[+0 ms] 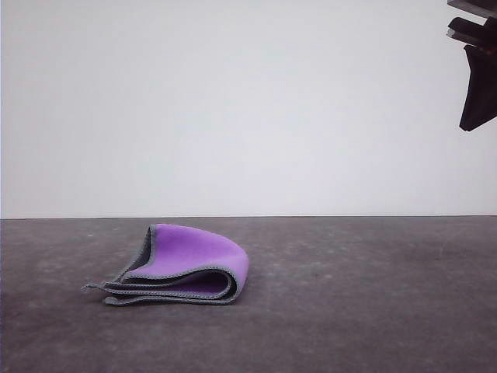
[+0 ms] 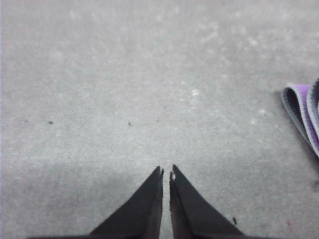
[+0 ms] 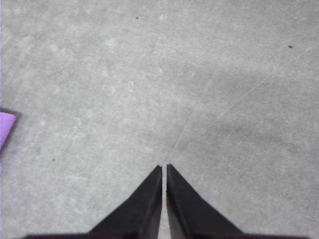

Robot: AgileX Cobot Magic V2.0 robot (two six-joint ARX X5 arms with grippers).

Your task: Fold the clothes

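The clothes (image 1: 182, 264), a small cloth with a bright purple face and grey stitched edging, lies folded in several layers on the dark table, left of centre in the front view. Its layered edge (image 2: 304, 114) shows at one side of the left wrist view, and a purple corner (image 3: 6, 127) at the side of the right wrist view. My left gripper (image 2: 166, 172) is shut with nothing in it, above bare table and apart from the cloth. My right gripper (image 3: 164, 167) is likewise shut and empty over bare table. A dark piece of the right arm (image 1: 477, 62) hangs at the top right of the front view.
The grey, lightly speckled table (image 1: 373, 311) stretches around the cloth on every side. A plain white wall (image 1: 233, 101) stands behind the table's far edge.
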